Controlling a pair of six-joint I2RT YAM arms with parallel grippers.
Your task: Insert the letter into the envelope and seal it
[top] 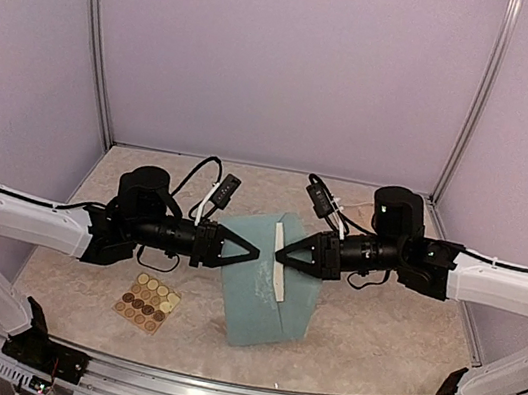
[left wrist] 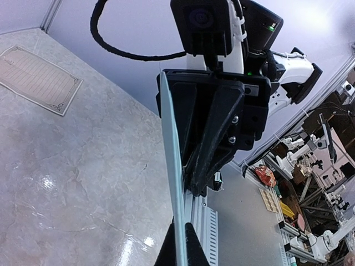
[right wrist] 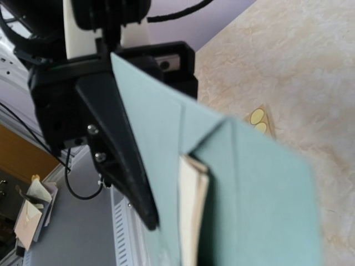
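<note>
The teal envelope (top: 257,298) hangs in the air between both arms, above the table. A cream letter (top: 280,261) sticks out of its pocket, also clear in the right wrist view (right wrist: 191,210). My left gripper (top: 255,254) is shut on the envelope's upper left edge; in the left wrist view the envelope (left wrist: 172,166) shows edge-on, pinched between the fingertips (left wrist: 166,252). My right gripper (top: 278,257) faces it tip to tip, closing on the envelope's top beside the letter. In the right wrist view the envelope (right wrist: 260,194) hides my right gripper's own fingers.
A tan sheet of round stickers (top: 148,302) lies on the table at the front left, below the left arm. A lined cream sheet (left wrist: 36,77) lies on the marble tabletop in the left wrist view. Pale lavender walls enclose the back and sides.
</note>
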